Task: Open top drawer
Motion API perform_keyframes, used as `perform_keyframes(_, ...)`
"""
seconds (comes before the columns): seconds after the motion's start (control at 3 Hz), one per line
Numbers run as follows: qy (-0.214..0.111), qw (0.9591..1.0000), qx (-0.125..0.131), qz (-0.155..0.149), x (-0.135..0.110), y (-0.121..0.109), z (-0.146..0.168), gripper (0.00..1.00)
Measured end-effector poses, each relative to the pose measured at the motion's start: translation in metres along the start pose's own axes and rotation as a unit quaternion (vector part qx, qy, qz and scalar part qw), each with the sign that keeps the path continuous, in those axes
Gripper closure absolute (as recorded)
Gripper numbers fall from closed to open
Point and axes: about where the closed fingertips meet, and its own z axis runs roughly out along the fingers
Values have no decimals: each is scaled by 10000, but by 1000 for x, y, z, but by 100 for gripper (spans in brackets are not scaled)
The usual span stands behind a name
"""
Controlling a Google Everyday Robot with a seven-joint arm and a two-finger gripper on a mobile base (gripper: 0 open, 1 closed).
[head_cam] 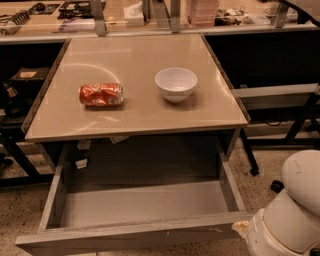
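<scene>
The top drawer [135,235] stands pulled far out from under the tan table [140,112], toward the camera. Its wide shallow grey tray [145,202] shows a few small white scraps at the back left. The flat grey front has small pale scratches near its right end. My white arm [290,215] is at the lower right. My gripper [241,229] is at the right end of the drawer front, and only a pale yellowish bit of my wrist shows against that corner. The gripper is cut off by the bottom edge of the view.
A crushed red can [101,94] lies on the table's left side and a white bowl [176,84] stands right of centre. A cluttered bench [150,12] runs behind. Dark shelving [15,95] stands on the left and table legs [300,120] on the right, on a speckled floor.
</scene>
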Motion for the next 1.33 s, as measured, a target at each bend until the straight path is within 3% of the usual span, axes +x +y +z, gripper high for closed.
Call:
perform_keyframes(0.33,0,10000,1,0,0,0,0,0)
perform_keyframes(1.0,253,9985,480,-29,-25,-19,-21,0)
perform_keyframes(1.33,499,9981,329,131,-19,-36,2,0)
